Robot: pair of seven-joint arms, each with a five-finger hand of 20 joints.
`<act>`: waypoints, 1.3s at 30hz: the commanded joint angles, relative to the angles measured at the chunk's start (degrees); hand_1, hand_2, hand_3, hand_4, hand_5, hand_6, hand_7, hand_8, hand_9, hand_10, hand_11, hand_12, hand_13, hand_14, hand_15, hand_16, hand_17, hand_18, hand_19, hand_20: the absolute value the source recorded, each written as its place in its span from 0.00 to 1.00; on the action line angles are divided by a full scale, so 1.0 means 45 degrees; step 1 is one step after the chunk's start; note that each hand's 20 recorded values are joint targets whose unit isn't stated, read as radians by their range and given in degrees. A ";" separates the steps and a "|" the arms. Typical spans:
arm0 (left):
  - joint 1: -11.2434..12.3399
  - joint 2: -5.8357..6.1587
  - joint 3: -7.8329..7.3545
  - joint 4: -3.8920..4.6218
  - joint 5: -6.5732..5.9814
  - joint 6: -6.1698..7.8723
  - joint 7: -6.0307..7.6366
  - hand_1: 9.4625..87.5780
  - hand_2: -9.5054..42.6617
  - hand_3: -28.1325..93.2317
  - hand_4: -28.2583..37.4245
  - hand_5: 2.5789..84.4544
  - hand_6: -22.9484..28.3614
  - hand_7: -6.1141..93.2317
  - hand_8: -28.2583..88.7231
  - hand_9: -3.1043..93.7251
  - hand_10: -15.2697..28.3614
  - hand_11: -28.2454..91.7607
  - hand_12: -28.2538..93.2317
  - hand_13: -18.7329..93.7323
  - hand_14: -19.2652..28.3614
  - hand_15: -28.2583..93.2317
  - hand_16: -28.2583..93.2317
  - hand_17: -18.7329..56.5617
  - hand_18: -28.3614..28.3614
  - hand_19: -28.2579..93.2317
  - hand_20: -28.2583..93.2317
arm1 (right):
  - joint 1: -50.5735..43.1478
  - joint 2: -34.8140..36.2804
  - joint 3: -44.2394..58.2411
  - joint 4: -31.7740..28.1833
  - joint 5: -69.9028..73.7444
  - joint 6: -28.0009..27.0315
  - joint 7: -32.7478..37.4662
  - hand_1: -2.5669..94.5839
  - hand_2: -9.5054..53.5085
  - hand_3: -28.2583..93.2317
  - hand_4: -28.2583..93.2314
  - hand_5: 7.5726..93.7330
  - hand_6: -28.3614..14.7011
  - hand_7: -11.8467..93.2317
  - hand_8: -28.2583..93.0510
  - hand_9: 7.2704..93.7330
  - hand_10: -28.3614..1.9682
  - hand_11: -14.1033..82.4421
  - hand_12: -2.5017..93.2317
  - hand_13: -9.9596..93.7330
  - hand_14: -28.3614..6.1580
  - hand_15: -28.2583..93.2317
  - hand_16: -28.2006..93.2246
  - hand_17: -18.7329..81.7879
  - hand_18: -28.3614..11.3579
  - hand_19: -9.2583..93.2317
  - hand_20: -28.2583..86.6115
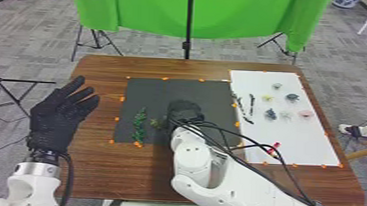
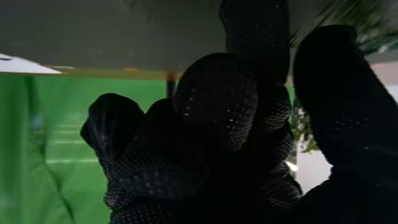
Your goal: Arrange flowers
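In the head view my right hand (image 1: pixel 185 111) is low over the black mat (image 1: pixel 154 89), right of a small green sprig (image 1: pixel 156 123). Farther left on the mat lies a long green leafy stem (image 1: pixel 139 125). My left hand (image 1: pixel 62 115) is over the table's left edge, its fingers straight. In the right wrist view my right hand (image 2: pixel 213 105) is nearly closed, one finger extended and the others loosely bent. Its thumb stands apart, with green foliage (image 2: pixel 305 130) visible through the gap. More foliage (image 2: pixel 355 17) is near the thumb's tip.
A white sheet (image 1: pixel 298 141) on the right holds several small flower heads (image 1: pixel 292 97), dark stems (image 1: pixel 242 106) and a red-and-yellow item (image 1: pixel 274 149). Orange markers edge the mat and sheet. The brown table (image 1: pixel 115 173) extends toward the robot.
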State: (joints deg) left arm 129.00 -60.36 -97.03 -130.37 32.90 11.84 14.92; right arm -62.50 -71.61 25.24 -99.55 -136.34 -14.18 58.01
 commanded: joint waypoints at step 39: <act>0.0542 -0.0170 0.0019 0.0024 -0.0159 0.0170 0.0298 0.19 0.30 0.89 0.07 0.49 0.68 0.18 0.17 0.43 0.84 0.46 0.32 0.42 1.00 0.67 0.15 0.14 0.96 0.71 0.35 | 0.0163 0.2911 0.3114 0.1699 0.3682 0.1191 0.2947 0.37 0.00 0.82 0.01 0.64 0.53 0.23 0.14 0.72 0.27 0.66 0.22 0.72 0.33 0.92 0.34 0.47 0.00 0.98 0.55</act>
State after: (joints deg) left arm 131.00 -60.16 -96.80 -130.43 31.98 12.49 17.55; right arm -61.13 -55.64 39.25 -92.92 -120.79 -2.04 70.10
